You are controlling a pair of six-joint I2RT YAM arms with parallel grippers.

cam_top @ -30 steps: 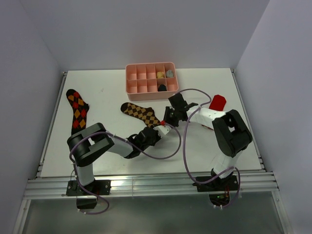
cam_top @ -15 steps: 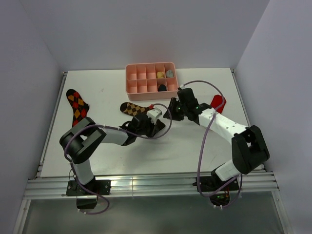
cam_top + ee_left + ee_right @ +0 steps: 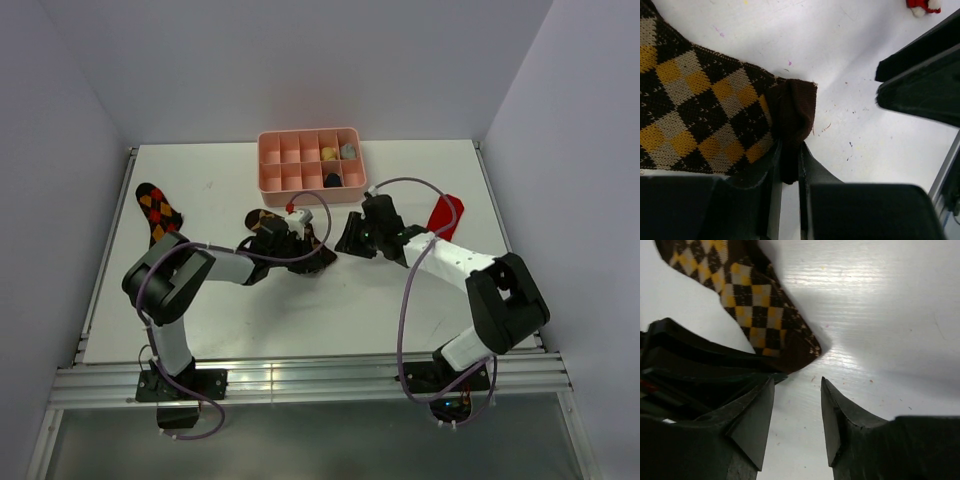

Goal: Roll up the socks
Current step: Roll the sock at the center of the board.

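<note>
Left tool (image 3: pixel 789 157) tight on dark end of tan argyle sock (image 3: pixel 700 110) (right tool (image 3: pixel 797 387) apart, empty, beside it)

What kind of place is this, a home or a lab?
Probably a lab test cell: a white table boxed in by blank walls, the left arm and right arm bolted to a metal rail, with a tan sock and pink tray as props.

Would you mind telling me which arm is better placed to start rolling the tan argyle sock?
Left, probably: the left fingers pinch the dark end of the tan argyle sock, while the right fingers stand open and empty just beside it.
</note>
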